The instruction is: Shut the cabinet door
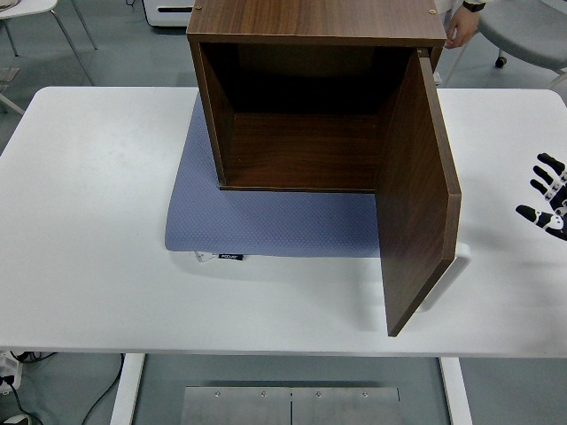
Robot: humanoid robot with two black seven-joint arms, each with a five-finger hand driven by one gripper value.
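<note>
Right hand (549, 198) sits at the picture's right edge, fingers spread, holding nothing. Going left to right: the wooden cabinet (314, 97) stands on a blue mat (266, 221); its door (418, 199), swung out toward the near edge, lies left of the hand, well apart.

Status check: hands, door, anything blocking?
Right hand open at right edge, clear of door. Door wide open on cabinet. Swing path clear over mat.
</note>
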